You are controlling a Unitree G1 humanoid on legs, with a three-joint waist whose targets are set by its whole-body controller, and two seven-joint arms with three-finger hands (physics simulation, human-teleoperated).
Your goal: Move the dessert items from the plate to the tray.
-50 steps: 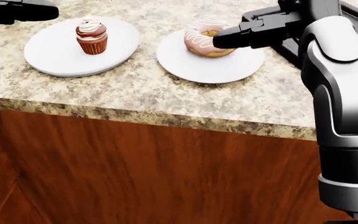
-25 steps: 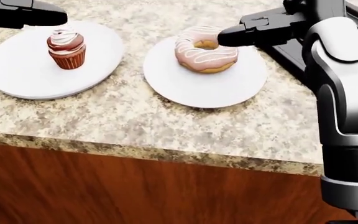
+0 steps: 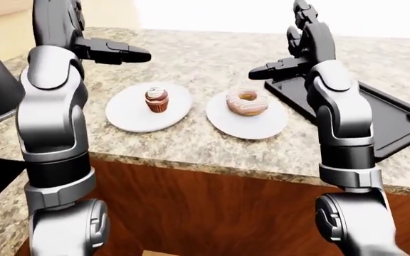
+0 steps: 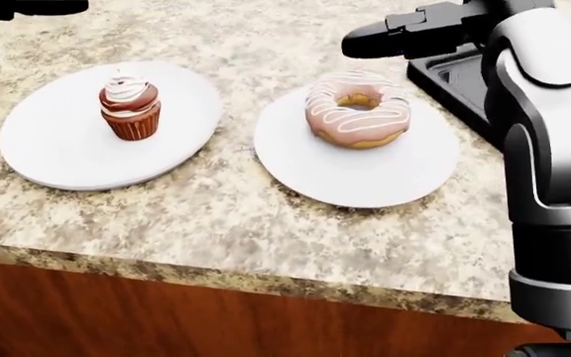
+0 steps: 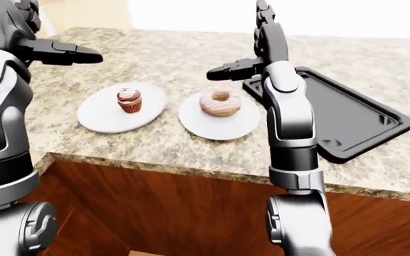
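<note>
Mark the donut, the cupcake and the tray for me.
donut point(image 4: 358, 108): head view, on its pink icing, left of the hole.
cupcake point(image 4: 130, 110): head view, on its brown body.
tray point(image 5: 347, 114): right-eye view, on its bare black floor.

Close downward head view; wider paired eye views over the same counter point(image 3: 191, 149).

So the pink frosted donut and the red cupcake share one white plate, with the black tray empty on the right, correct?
Not quite: they sit on separate plates. In the head view the pink frosted donut has its own white round plate, and the red cupcake stands on another white plate to its left. The black tray is indeed empty on the right.
</note>
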